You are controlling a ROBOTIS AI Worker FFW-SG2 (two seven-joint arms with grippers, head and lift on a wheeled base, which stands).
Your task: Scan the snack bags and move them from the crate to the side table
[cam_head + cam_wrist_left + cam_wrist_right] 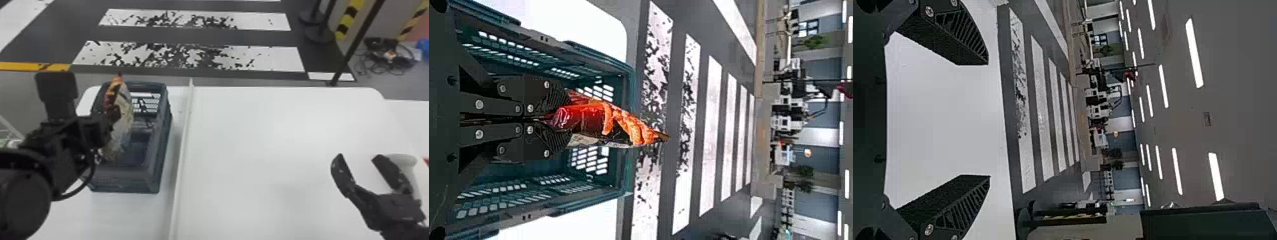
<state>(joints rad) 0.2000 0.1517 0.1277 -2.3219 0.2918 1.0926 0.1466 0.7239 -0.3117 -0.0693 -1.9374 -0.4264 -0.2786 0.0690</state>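
Left arm: comes in from the head view's left edge and reaches forward, bent so that its wrist sits at the left side of the crate (159, 159). A sideways swing at this height could knock the wrist or the load against the crate's wall.
Left gripper (560, 120): fingers clamped on the snack bag (123, 126), pointing forward. Since they pinch only part of a soft, slick wrapper, a jerky lift could let it slip or twist.
Snack bag: on edge in the left gripper, over the left part of the crate's opening. Whether its lower end touches the crate floor cannot be told; if it hangs low, it could snag on the rim on the way out.
Crate: on the bench (271, 143), left of the white ridge (183, 143). Should the bag catch, the crate could be dragged along or tipped.
Ridge: between the crate and the wide right part of the bench; a low carry rightward could clip it.
Right gripper (359, 157): fingers wide apart with nothing between them, over the bench's right part, pointing forward. Closing on the bag off-centre could crumple it or push it loose.
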